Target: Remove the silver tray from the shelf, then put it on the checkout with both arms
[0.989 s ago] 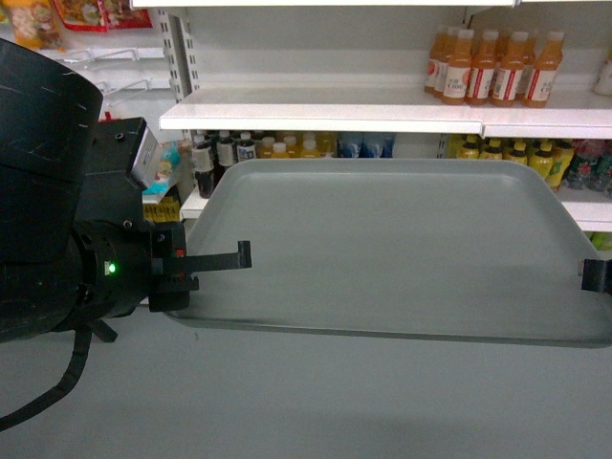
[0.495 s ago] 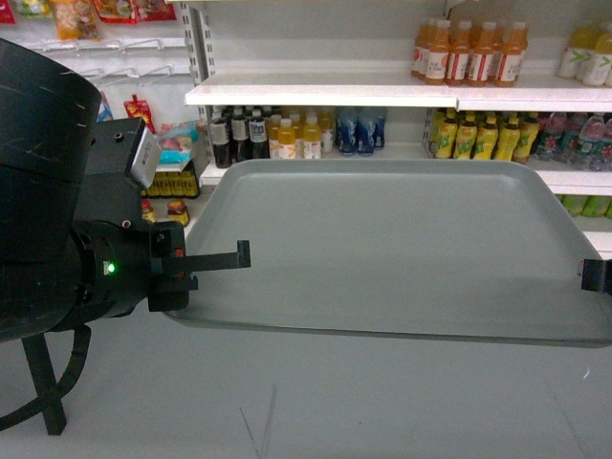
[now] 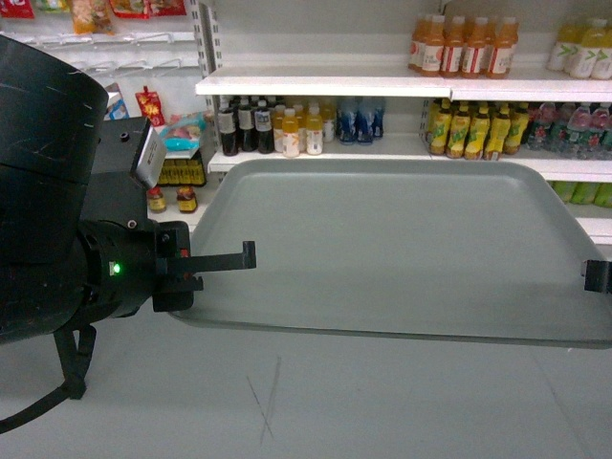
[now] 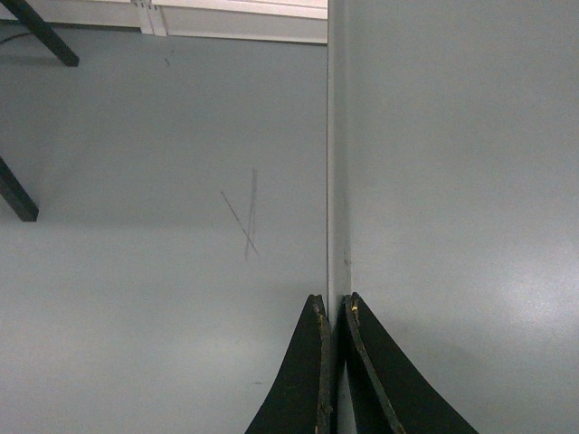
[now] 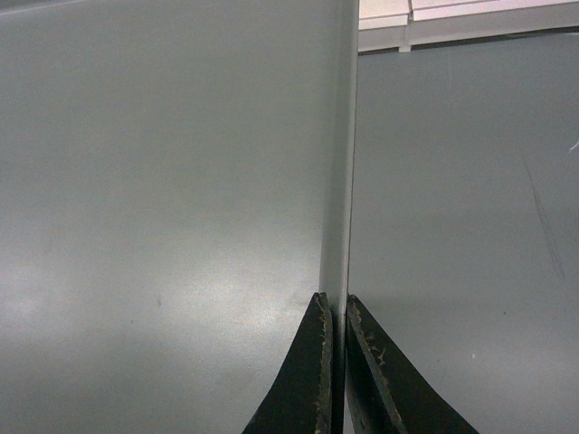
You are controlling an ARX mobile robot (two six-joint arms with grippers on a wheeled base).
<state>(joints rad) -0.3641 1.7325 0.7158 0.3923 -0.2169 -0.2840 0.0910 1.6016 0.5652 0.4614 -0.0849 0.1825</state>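
Grey-green tray: the silver tray [image 3: 392,249] hangs level in the air, clear of the shelf [image 3: 325,86], which stands behind it from 11 to 1 o'clock with bottles on it.
Left end effector: the left end effector [image 4: 333,362] is clamped on the tray's left rim, one finger inside and one outside; in the head view it sits at 9 o'clock of the tray.
Right end effector: the right end effector [image 5: 335,362] is clamped on the opposite rim, at 3 o'clock of the tray.
Below the tray: bare grey floor [image 3: 287,402].
Done: by my reading, the tray is off the shelf and carried by both arms.
Left to do: the desk for checkout shows only its dark legs, at the left; the tray has yet to be brought there and set down.
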